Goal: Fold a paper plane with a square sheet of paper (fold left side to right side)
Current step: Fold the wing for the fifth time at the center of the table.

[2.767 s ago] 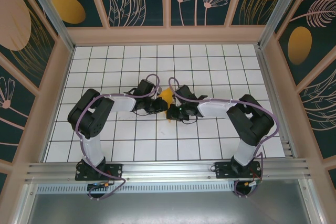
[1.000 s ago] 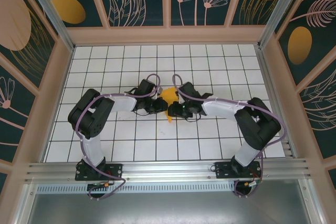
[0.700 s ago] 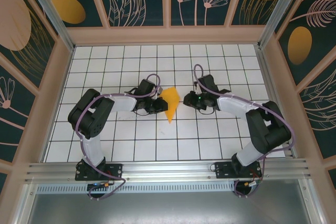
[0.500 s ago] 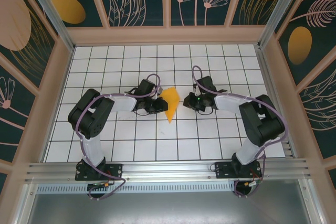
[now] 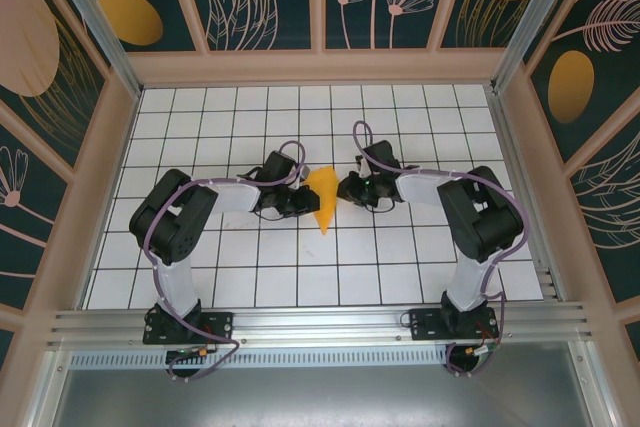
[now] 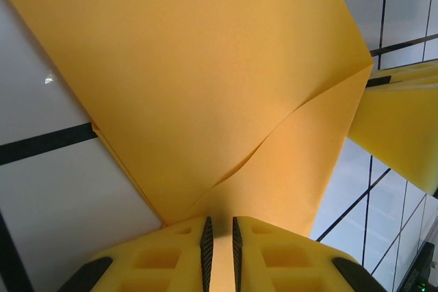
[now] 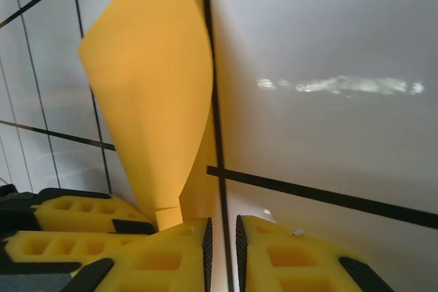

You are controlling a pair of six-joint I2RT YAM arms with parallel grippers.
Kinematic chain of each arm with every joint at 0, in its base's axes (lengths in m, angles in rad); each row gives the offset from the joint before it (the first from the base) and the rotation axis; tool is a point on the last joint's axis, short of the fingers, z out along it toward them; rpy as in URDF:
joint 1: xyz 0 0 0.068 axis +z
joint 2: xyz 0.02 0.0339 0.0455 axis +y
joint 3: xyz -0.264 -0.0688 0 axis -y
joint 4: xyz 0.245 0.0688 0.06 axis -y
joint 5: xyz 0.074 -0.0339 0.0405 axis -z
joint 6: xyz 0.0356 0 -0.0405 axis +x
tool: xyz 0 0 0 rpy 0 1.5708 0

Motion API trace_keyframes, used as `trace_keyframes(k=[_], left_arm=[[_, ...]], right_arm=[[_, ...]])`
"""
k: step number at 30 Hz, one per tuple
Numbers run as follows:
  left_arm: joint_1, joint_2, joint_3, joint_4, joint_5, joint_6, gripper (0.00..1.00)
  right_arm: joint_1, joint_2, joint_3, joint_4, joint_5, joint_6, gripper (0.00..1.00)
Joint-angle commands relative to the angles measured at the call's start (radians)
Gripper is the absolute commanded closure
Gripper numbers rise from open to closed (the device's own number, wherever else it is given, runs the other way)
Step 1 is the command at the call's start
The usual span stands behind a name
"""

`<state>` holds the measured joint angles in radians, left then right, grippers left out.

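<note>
1. Your left claw (image 5: 303, 200) is closed to a thin slit. In its wrist view the orange-yellow paper (image 6: 205, 66) runs straight into that slit, so the claw is over the paper on its left side.
2. The paper sits near the middle of the tiled table (image 5: 400, 267), between the two claws. From above it is wide at the far end and narrows to a point toward the arm bases. One layer curves over another, so it is not pressed flat.
3. Your right claw (image 5: 346, 190) sits just at the paper's right edge with its fingers nearly together. The paper's lower tip meets the claw's left finger, but you cannot tell whether it is caught between the fingers.
4. The count is two claws and one sheet of paper.
</note>
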<state>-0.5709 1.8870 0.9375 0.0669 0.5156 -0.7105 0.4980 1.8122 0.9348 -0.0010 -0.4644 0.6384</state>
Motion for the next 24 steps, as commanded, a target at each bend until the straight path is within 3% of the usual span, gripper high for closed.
trace_keyframes(k=[1, 16, 24], left_arm=[[-0.001, 0.03, 0.002, -0.015, -0.077, 0.027, 0.79], [-0.002, 0.029, -0.003, -0.009, -0.08, 0.028, 0.84], [-0.002, 0.026, -0.007, -0.007, -0.083, 0.028, 0.84]], right_arm=[[0.011, 0.009, 0.033, 0.04, -0.044, 0.0, 0.79], [0.043, 0.034, 0.034, 0.114, -0.129, 0.024, 0.72], [0.04, 0.016, 0.026, 0.069, -0.093, 0.024, 0.72]])
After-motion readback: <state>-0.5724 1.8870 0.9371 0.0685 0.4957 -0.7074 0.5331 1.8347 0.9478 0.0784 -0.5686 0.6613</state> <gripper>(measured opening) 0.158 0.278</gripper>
